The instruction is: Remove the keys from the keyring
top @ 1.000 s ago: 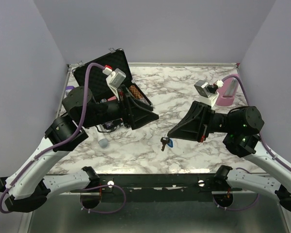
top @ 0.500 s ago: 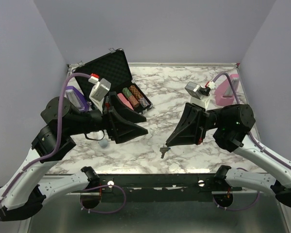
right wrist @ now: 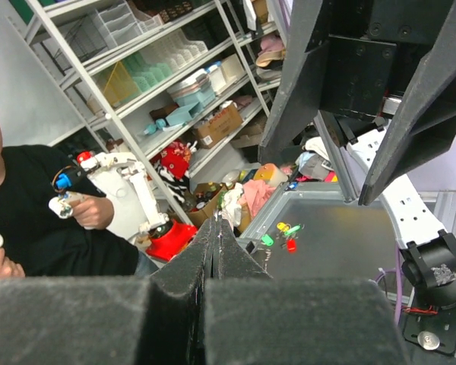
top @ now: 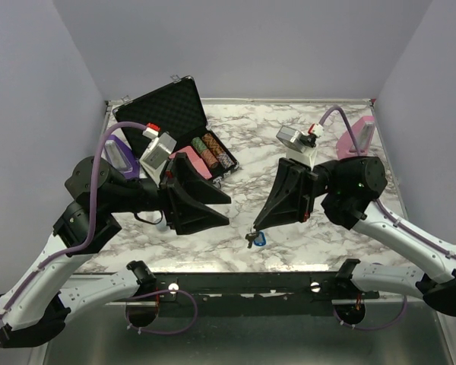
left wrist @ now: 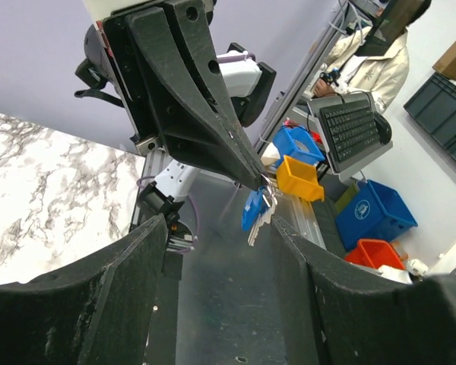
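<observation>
My right gripper [top: 255,226] is shut on the thin metal ring of the keyring and holds it in the air above the table's near edge. The blue oval tag [top: 261,239] and the small silver key [top: 250,242] hang below its tips. In the left wrist view the tag [left wrist: 252,210] and key [left wrist: 264,220] dangle from the right gripper's closed fingers [left wrist: 213,114]. My left gripper [top: 226,209] is open and empty, pointing at the keyring from the left, a short gap away. In the right wrist view my right gripper [right wrist: 215,236] has its jaws pressed together.
An open black poker chip case [top: 163,110] with striped chips [top: 210,150] stands at the back left. A purple object [top: 118,157] lies beside it. A pink object [top: 358,140] stands at the back right. The marble table [top: 289,129] ends in a dark front rail [top: 243,283].
My right gripper has moved left and toward the near edge with the keyring hanging from it. My left arm has pulled back from the case toward the near side, its open jaws now facing the keyring.
</observation>
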Controlling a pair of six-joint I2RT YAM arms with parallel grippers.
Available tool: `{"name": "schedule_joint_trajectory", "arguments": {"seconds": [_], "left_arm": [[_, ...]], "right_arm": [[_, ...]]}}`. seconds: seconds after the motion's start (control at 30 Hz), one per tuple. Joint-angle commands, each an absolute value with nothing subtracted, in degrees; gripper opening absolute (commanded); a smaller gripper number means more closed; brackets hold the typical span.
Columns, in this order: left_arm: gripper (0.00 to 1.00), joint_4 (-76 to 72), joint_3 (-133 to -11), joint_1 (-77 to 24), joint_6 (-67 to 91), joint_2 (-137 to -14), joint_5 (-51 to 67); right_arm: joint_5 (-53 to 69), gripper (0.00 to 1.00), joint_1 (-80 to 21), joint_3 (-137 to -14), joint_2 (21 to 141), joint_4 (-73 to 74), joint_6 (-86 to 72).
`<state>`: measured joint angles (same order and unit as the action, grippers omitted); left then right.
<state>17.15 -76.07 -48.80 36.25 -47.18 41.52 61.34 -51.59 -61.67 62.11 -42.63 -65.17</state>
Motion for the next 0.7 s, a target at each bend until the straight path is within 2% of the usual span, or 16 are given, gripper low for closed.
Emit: {"name": "schedule_joint_trajectory", "arguments": {"seconds": [0.0,0.43,0.67], "left_arm": [[0.64,15.03,-75.24,-48.52,37.00,-46.32,44.47],[0.62,11.07,-72.33,-48.69,39.02,-45.44,47.90],[0.58,15.02,-73.74,-49.39,37.36,-45.88,43.60]], "right_arm": [[65.65,0.01,-51.86,-64.60,63.36,-46.93,-66.71],[70.05,0.01,-51.94,-66.18,67.15,-56.07,-73.65],[70.23,0.01,-51.94,-66.71,67.06,-54.59,-72.69]]}}
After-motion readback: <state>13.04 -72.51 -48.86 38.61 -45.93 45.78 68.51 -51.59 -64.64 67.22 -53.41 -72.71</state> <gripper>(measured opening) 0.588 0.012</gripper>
